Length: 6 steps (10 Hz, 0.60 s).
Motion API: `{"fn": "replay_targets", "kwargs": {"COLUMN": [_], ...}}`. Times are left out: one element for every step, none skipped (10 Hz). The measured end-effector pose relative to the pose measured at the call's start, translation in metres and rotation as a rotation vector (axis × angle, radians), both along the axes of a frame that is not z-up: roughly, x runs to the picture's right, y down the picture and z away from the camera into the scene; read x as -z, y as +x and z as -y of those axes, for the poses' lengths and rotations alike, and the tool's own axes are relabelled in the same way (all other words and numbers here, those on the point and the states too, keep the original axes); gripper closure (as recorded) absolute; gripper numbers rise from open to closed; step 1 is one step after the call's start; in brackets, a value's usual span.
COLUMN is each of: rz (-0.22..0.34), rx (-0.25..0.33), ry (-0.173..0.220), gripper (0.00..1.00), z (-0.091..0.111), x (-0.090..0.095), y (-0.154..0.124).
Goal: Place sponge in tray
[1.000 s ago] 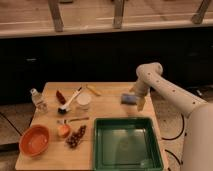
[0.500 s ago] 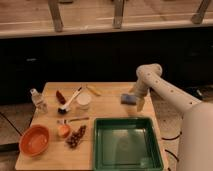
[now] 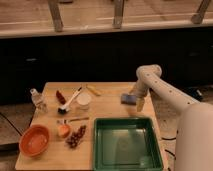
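The blue-grey sponge (image 3: 127, 98) lies flat on the wooden table (image 3: 110, 107), near its far right edge. My gripper (image 3: 137, 100) hangs from the white arm directly at the sponge's right end, down at table height and touching or nearly touching it. The dark-green tray (image 3: 128, 145) sits in front of the sponge at the table's near right and holds nothing.
On the left half stand a white cup (image 3: 83, 101), a white-handled dish brush (image 3: 70, 101), a clear bottle (image 3: 36, 99), an orange bowl (image 3: 35, 141), a bunch of grapes (image 3: 76, 137) and a small orange fruit (image 3: 63, 130). A dark counter front rises behind the table.
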<state>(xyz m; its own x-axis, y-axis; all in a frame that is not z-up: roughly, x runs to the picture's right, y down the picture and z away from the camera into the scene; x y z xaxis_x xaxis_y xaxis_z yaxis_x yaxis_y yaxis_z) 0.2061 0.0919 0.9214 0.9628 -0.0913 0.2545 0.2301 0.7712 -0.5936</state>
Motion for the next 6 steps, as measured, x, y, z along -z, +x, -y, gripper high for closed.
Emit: {"fn": "replay_targets", "kwargs": {"rz": [0.002,0.002,0.002,0.001,0.001,0.001], "rx": [0.002,0.004,0.004,0.005,0.009,0.009], "ry": [-0.002,-0.003,-0.003,-0.005,-0.009,-0.009], "gripper": [0.26,0.26,0.26,0.26,0.27,0.3], "z": [-0.0006,-0.0005,-0.0003,-0.0005,-0.0011,-0.0009], "x": [-0.0022,-0.0036,-0.0045,-0.0057,-0.0075,-0.0084], "y": [-0.0011,-0.0014,-0.0012,-0.0014,-0.0023,-0.0028]}}
